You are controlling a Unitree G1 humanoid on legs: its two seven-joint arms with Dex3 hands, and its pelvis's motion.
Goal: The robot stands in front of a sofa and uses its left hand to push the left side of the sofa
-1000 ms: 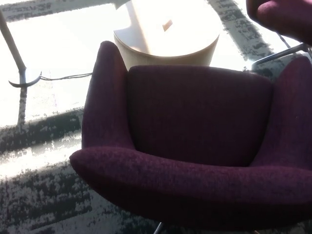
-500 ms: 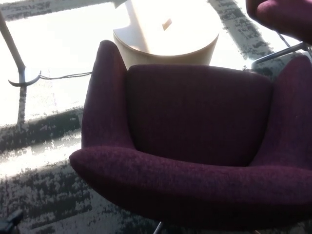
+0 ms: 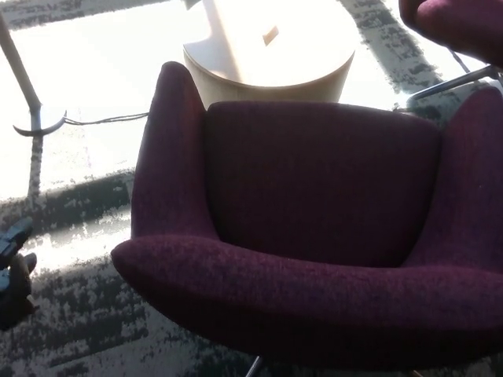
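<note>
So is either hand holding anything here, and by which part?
Nothing is held. The black left hand hangs at the picture's left edge, apart from the dark purple fabric sofa; the right hand is out of view.

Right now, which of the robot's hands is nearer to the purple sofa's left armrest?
Left. The left hand is at the picture's left edge, over the carpet, clear of the sofa's left armrest and not touching it. The right hand is not in view.

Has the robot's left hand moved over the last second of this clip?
Yes. The left hand has come into view at the lower left edge and risen toward the sofa, which stays put; it has not touched the sofa's left side yet.
</note>
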